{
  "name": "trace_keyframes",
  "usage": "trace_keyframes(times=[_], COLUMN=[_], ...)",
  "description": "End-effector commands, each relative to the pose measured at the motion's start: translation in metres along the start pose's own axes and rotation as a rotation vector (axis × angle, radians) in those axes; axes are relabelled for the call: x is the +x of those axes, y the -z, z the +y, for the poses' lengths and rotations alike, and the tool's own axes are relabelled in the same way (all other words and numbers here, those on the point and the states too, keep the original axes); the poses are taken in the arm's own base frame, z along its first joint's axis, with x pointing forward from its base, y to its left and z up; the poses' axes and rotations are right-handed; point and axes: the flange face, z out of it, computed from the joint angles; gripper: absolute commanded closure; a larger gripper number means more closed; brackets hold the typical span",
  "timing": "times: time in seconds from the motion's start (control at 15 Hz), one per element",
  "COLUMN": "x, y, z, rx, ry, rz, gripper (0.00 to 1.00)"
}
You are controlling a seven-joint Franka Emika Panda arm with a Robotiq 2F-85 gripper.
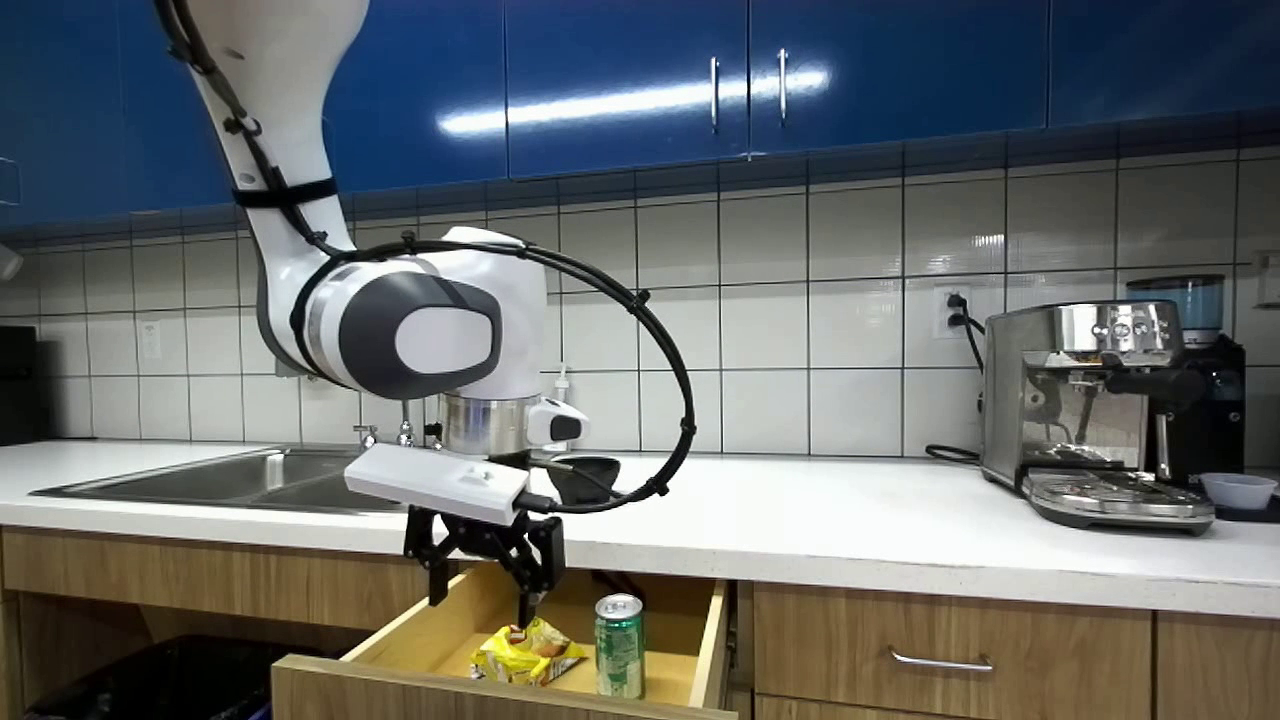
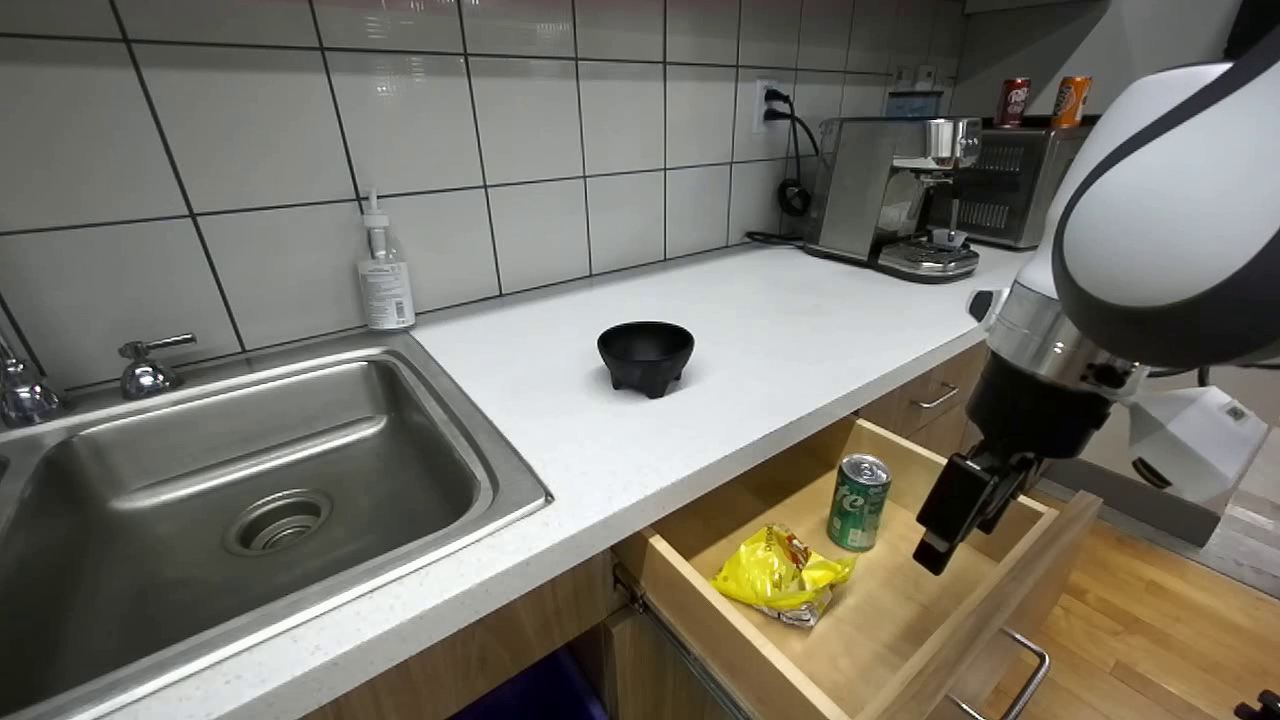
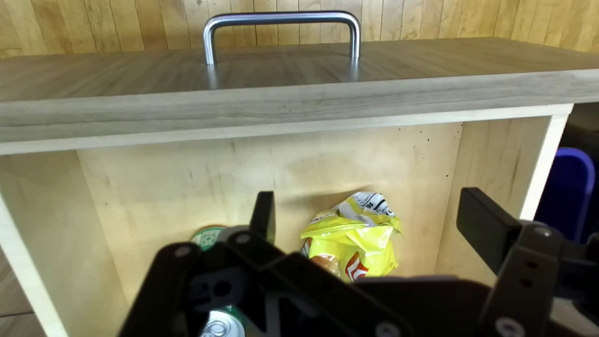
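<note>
1. The jaws stand wide apart, pointing down above the open drawer (image 2: 880,630), with nothing in their hold.
2. A crumpled yellow snack bag (image 2: 780,575) lies on the drawer floor, below and clear of the jaws; the wrist view shows it between the two fingertips (image 3: 264,213).
3. A green soda can (image 2: 857,505) stands upright just beside the bag, partly hidden by the jaws in the wrist view.
4. On the white counter (image 2: 780,310), a black footed bowl (image 2: 646,355) stands near the steel sink (image 2: 150,540), with a pump bottle (image 2: 386,288) by the sink's rear corner.
5. Farther along the counter sits an espresso machine (image 2: 855,190); beyond it, a red can (image 2: 1012,102) and an orange can (image 2: 1071,101) stand on a steel appliance (image 2: 1040,190).
</note>
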Motion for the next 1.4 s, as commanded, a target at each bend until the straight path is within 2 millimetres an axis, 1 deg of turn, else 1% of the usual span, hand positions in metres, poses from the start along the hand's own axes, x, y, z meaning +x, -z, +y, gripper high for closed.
trace_keyframes(times=[0.0,0.4,0.93,1.33], x=[-0.004,-0.005,-0.006,-0.008], y=[0.011,0.007,0.003,0.004], z=[-0.006,-0.009,-0.026,-0.034], rx=[0.011,-0.021,-0.033,-0.039], ry=[0.012,0.045,0.099,0.116], rz=[-0.041,-0.099,-0.133,-0.162], gripper=[0.0,0.0,0.0,0.0])
